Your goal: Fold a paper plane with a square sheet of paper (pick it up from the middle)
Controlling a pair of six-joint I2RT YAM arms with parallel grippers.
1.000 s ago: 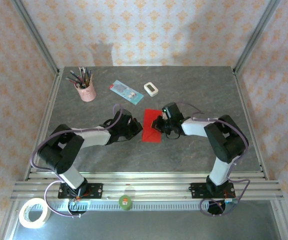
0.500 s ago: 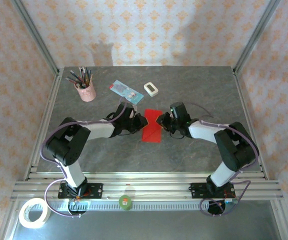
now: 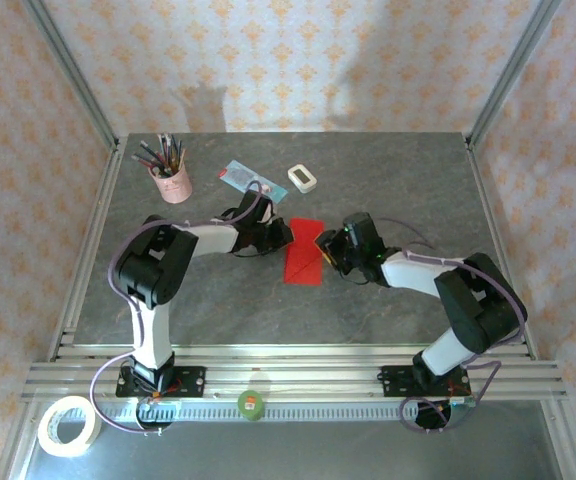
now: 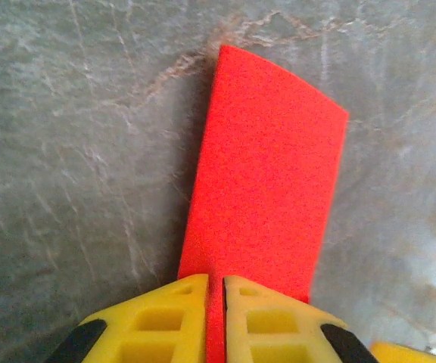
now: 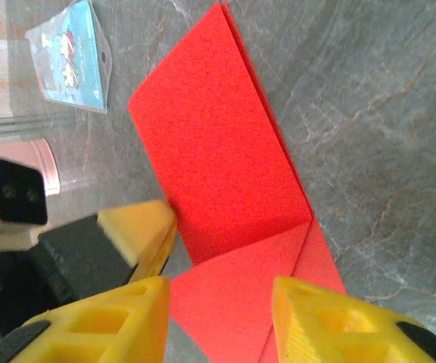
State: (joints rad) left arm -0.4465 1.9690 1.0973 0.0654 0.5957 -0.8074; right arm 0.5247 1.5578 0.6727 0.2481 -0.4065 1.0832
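The red paper (image 3: 305, 265) lies flat on the table, just on the near side of the white block (image 3: 302, 178). It is doubled into a long narrow strip whose far end points towards that block. My left claw (image 4: 215, 318) is pinched down to a sliver at the left long edge of the strip, and I can see a thin line of red between its fingers. My right claw (image 5: 222, 295) is partly open on the other side of the strip from the left one. Its fingers straddle a flap that slants across the paper and meets the long edge at a crease.

I take this to be the nose fold, with most of the plane not yet made. To do it well, I'd use the left pinch purely as an anchor, low and steady, so the strip cannot swivel away from the block. The right claw should work only the loose flap. I'd bring its edge square to the long edge before pressing, then run one finger along the slanted line. Thin paper buckles easily, so I'd press slowly and lightly. I'd also watch that the two claws, which are near each other, don't collide.
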